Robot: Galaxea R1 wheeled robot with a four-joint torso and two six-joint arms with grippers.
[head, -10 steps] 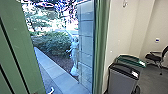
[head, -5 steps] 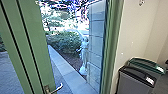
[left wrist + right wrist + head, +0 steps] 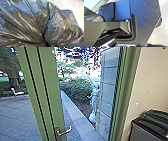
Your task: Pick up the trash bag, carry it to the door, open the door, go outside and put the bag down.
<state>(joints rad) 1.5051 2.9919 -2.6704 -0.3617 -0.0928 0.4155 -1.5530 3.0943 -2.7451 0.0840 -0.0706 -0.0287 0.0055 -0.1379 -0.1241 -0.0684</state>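
The glossy dark trash bag point(image 3: 31, 23) looms large in the left wrist view, its folds drawn together at the pinch where my left gripper point(image 3: 46, 43) holds it. A dark bulging part of the bag point(image 3: 95, 18) also shows in the right wrist view. In the head view the green-framed door point(image 3: 56, 97) rises left of centre, its metal lever handle point(image 3: 65, 131) low down and pointing right. Whether the door is closed or ajar I cannot tell. The robot's own plate and jointed bar cover much of the right wrist view; my right gripper's state cannot be made out.
Grey bins point(image 3: 147, 130) stand inside at the lower right, beside the green door frame point(image 3: 125, 97). Beyond the doorway lie a paved yard point(image 3: 20, 114), a low curb point(image 3: 75, 115), a hedge point(image 3: 76, 88), a pale statue point(image 3: 94, 97) and a white chair point(image 3: 18, 92).
The camera has turned left, so the scene has shifted right across the head view. More of the yard now shows on the left, and the handle has come fully into sight.
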